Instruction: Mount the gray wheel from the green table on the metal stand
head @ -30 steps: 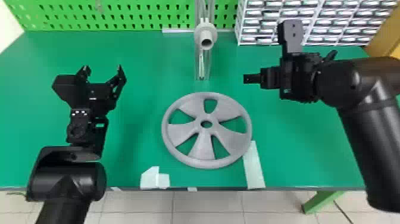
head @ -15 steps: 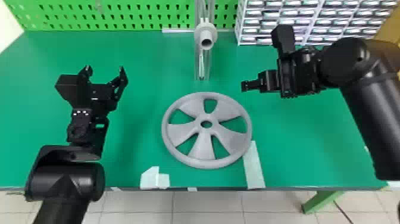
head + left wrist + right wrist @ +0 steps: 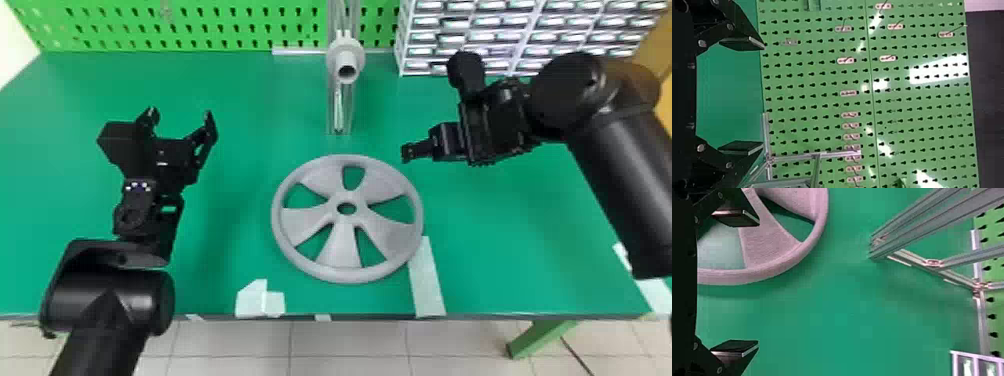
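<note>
Head view: gray wheel (image 3: pixel 339 245) lies flat on the green table (image 3: pixel 240 175), on the robot's side of the metal stand (image 3: pixel 331 100), apart from its foot; the stand's gray hub (image 3: pixel 346 55) is bare, open end toward the robot, so mounting isn't done.

Left gripper (image 3: pixel 179 113) is off to the left of the stand, fingers spread wide, nothing between them; right gripper (image 3: pixel 407 152) is to the right of the stand and nearer the robot, close by the wheel's far right edge in this view; right wrist view gives its fingers wide apart, nothing held, part of the wheel beyond one finger; can't tell how high it is over the table.

White tape (image 3: pixel 427 280) sits nearer the robot than the stand and to its right, by the wheel's rim; drawer unit (image 3: pixel 450 22) is right of the stand, toward the back.

Step in hand looks like the approach to the wheel, before any grasp; next move likely calls for getting the right fingers astride the rim, low enough to pinch it, with the left probably taking the opposite side; then lift, turn the wheel upright to face the stand, line its center hole up with the hub and push on; flat rim may be awkward to get under, and a one-sided grip could let it tilt.
</note>
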You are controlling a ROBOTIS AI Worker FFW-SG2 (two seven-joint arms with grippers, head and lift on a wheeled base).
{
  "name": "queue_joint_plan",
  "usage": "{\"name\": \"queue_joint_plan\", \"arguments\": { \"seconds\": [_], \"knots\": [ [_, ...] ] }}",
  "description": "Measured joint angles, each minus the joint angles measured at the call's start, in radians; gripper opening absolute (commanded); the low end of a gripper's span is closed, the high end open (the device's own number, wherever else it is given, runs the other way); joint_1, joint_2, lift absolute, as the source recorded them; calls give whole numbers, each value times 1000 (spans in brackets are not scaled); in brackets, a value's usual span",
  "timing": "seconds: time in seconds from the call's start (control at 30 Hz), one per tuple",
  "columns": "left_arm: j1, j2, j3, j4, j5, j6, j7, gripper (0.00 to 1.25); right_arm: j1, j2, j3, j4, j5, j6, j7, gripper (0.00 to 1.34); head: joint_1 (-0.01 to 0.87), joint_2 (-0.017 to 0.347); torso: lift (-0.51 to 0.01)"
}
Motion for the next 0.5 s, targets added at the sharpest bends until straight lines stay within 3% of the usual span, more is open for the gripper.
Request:
{"name": "queue_joint_plan", "arguments": {
  "seconds": [0.5],
  "knots": [
    [-5,9,-13,0,3,6,1,879,-19,4,30,74,-33,0,0,1137,867,52,-100]
  ]
}}
